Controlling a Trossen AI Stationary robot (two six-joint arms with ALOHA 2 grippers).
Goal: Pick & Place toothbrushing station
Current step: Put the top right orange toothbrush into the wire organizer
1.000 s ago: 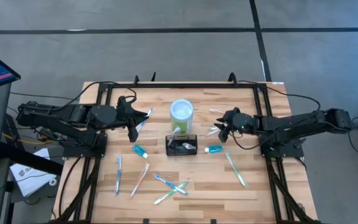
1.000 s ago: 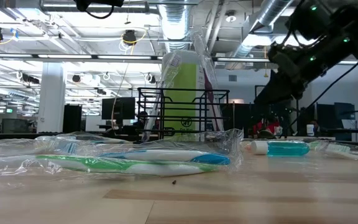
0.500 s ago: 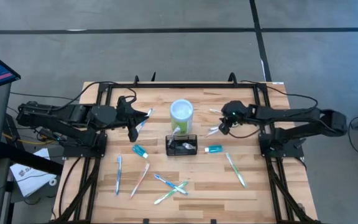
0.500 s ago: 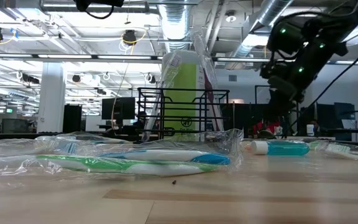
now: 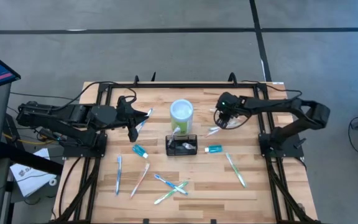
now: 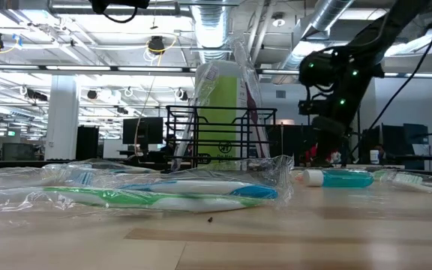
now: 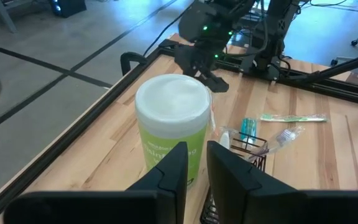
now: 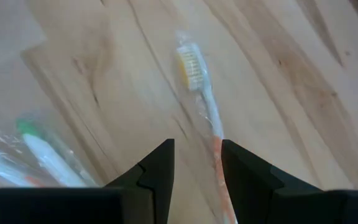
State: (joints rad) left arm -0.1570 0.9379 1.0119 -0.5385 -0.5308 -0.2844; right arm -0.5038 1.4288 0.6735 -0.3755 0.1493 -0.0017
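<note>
The left gripper (image 5: 133, 122) is parked left of the lime-green cylindrical cup (image 5: 181, 112), its fingers a narrow gap apart, nothing between them. The small black wire-mesh caddy (image 5: 181, 146) is found just in front of that cup, a wrapped item already in it. Right of the cup, the right gripper (image 5: 224, 116) is poised with parted fingers above a plastic-wrapped orange-handled toothbrush (image 8: 204, 106). A pick appears to be in hand; lowering and closing on the handle would be required next.

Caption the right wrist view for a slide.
Right hand, fingers apart, hovers over a wrapped orange-handled toothbrush lying on the wooden table.
</note>
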